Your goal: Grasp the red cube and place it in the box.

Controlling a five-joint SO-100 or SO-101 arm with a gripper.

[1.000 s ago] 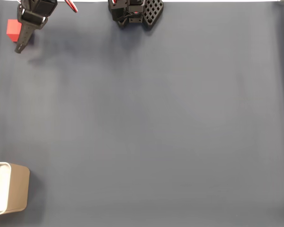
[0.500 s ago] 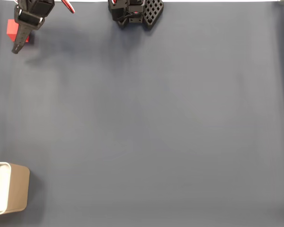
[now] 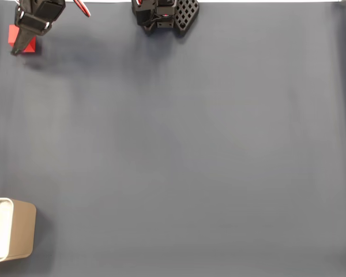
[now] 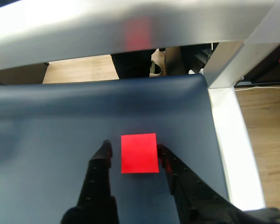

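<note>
The red cube lies at the far left corner of the dark blue mat in the fixed view, mostly covered by my gripper. From the wrist view, the red cube rests flat on the mat between my black fingers. The gripper is open. Its right finger touches the cube's side, and a narrow gap separates the left finger from it. The box, beige with a white inside, stands at the near left edge, far from the cube.
The arm's black base sits at the top middle of the mat. In the wrist view, the mat's edge runs just beyond the cube, under a grey metal beam, with a white ledge at the right.
In the fixed view the gripper has moved up toward the far left corner, and its tip now covers more of the red cube. The cube and the box have not moved.
</note>
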